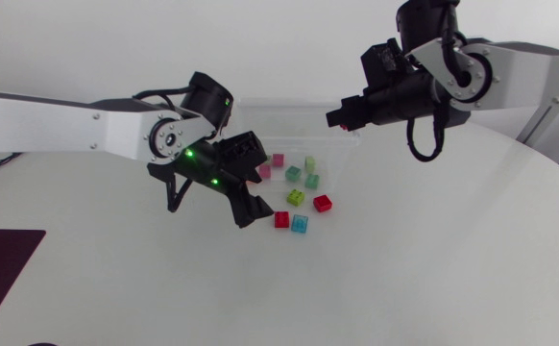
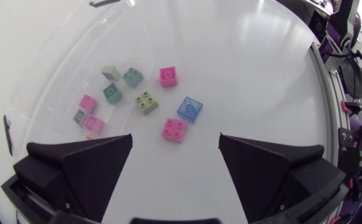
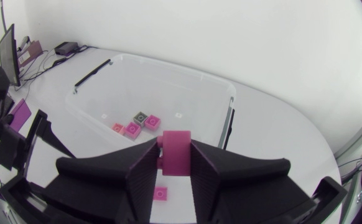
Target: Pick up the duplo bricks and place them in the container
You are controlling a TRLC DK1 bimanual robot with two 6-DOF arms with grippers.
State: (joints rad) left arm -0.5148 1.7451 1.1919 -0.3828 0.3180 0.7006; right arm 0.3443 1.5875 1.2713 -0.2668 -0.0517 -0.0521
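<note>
Magenta duplo brick [image 3: 178,160]: clamped between both fingers of the right gripper [image 3: 175,144] and held clear of the table [image 3: 280,130]. The head view puts this gripper above the far right corner of the clear container [image 3: 175,68].

Risk: the drop point looks marginal. The brick hangs close to the rim, not over the middle, so opening here could land it on the wall edge and tip it out onto the table. Judgement: carry it further in over the container floor before letting go.

Orientation: the brick reads as roughly square, with no clear long axis. One stud seems to face sideways toward a finger, so it may be held on its side. Cannot confirm.

Container floor: several bricks already lie in it, pink ones and a grey brick [image 3: 140,117].

Loose on the table, just near of the container: lime brick [image 1: 297,197], red brick [image 1: 323,203], blue brick [image 1: 300,224].

Left gripper [image 2: 175,144]: fingers spread wide, holding nothing, hovering over the loose bricks.
</note>
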